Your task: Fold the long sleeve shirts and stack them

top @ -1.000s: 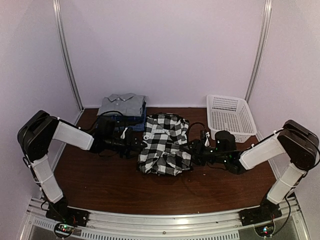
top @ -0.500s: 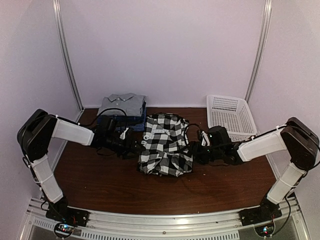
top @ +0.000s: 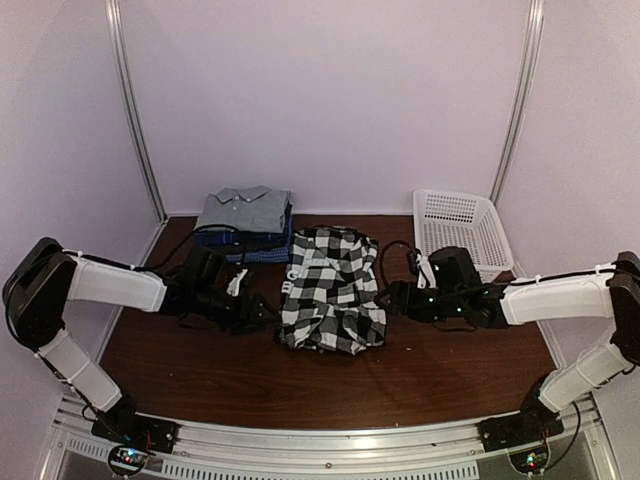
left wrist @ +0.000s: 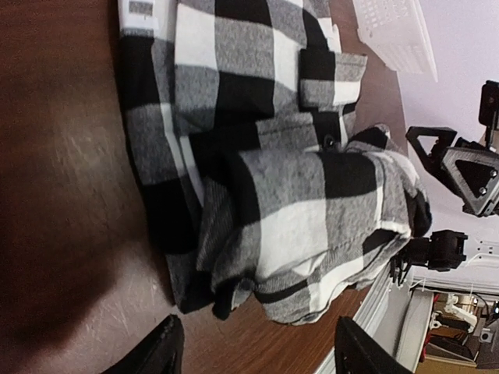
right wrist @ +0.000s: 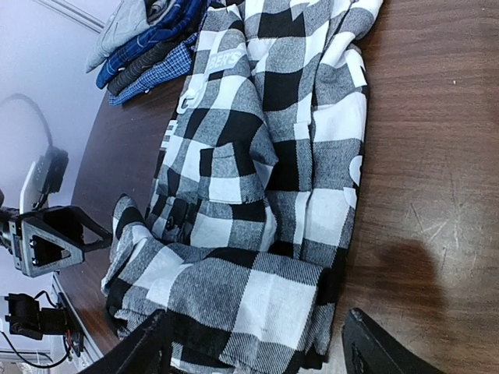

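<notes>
The black-and-white check shirt (top: 330, 290) lies folded on the brown table (top: 200, 370), its near end doubled over. It fills the left wrist view (left wrist: 288, 179) and the right wrist view (right wrist: 257, 195). My left gripper (top: 268, 312) is open and empty, just left of the shirt's near end (left wrist: 261, 354). My right gripper (top: 392, 298) is open and empty, just right of the shirt (right wrist: 253, 351). A plain grey shirt (top: 243, 208) tops a stack of folded blue and blue-checked shirts (top: 245, 240) at the back left, which also shows in the right wrist view (right wrist: 148, 39).
A white lattice basket (top: 462, 233) stands at the back right, close behind my right arm. The opposite gripper shows in each wrist view: the right one (left wrist: 460, 167) and the left one (right wrist: 54, 238). White walls and metal poles close in the table.
Both grippers have drawn back sideways from the check shirt's edges and now stand apart from it. The shirt's near fold is still bunched up. The stack and basket have not moved.
</notes>
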